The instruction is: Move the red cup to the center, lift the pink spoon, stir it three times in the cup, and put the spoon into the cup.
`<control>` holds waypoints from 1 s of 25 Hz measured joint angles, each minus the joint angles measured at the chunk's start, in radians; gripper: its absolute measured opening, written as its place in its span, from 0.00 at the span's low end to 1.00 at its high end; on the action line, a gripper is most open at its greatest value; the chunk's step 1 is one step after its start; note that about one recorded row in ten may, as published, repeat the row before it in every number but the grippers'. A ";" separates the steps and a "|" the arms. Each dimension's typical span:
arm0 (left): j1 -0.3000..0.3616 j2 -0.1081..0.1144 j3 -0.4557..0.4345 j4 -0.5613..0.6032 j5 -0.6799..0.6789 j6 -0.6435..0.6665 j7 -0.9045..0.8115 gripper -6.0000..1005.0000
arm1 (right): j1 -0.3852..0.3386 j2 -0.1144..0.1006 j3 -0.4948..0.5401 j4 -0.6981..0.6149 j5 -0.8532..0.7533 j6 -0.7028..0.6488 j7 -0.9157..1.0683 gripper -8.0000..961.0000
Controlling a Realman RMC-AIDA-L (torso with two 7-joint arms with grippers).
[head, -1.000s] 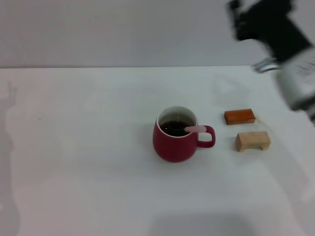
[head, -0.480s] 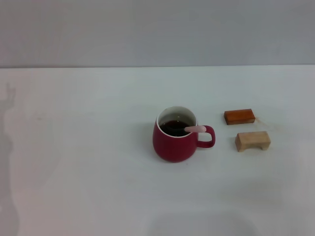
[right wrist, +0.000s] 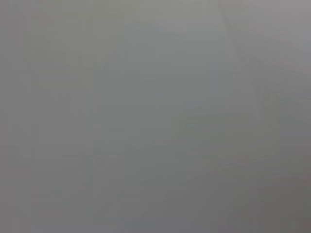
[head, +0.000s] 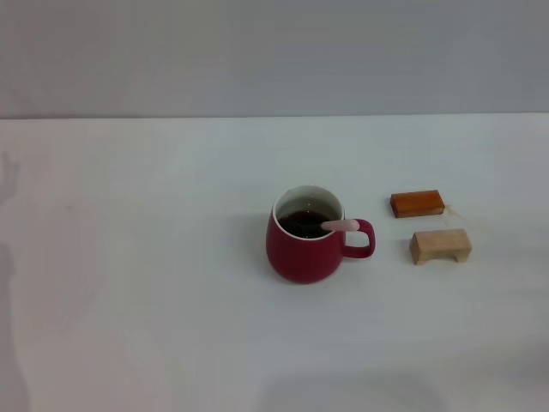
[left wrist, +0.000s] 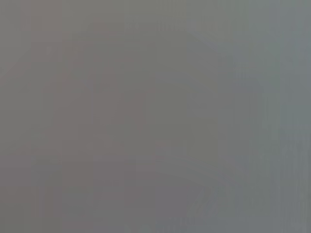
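The red cup (head: pixel 304 249) stands upright near the middle of the white table (head: pixel 137 283) in the head view, its handle to the right and dark liquid inside. The pink spoon (head: pixel 341 225) rests in the cup, its pale pink handle leaning over the rim above the cup's handle; its bowl is hidden in the liquid. Neither gripper shows in any view. Both wrist views show only a plain grey surface.
An orange-brown flat block (head: pixel 418 203) and a tan wooden block (head: pixel 441 245) lie to the right of the cup. The table's far edge meets a grey wall behind.
The right arm, seen at the upper right a second ago, has left the head view. The cup, spoon and blocks have not moved.
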 joint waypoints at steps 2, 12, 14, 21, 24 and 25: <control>0.008 -0.001 0.001 -0.003 0.000 0.006 -0.012 0.84 | 0.007 -0.017 -0.006 -0.034 -0.050 0.021 0.026 0.31; 0.031 -0.005 0.002 -0.006 -0.002 0.016 -0.039 0.84 | 0.013 -0.029 0.054 -0.055 -0.059 0.044 0.063 0.54; 0.033 -0.006 0.001 -0.006 -0.005 0.016 -0.039 0.84 | 0.015 -0.029 0.058 -0.059 -0.059 0.043 0.062 0.58; 0.037 -0.007 0.002 -0.006 -0.006 0.016 -0.039 0.84 | 0.030 -0.032 0.075 -0.087 -0.057 0.045 0.061 0.75; 0.038 -0.007 0.000 -0.006 -0.007 0.015 -0.043 0.84 | 0.034 -0.034 0.077 -0.093 -0.057 0.039 0.061 0.76; 0.039 -0.007 0.000 -0.006 -0.007 0.015 -0.047 0.84 | 0.034 -0.036 0.077 -0.093 -0.056 0.039 0.061 0.76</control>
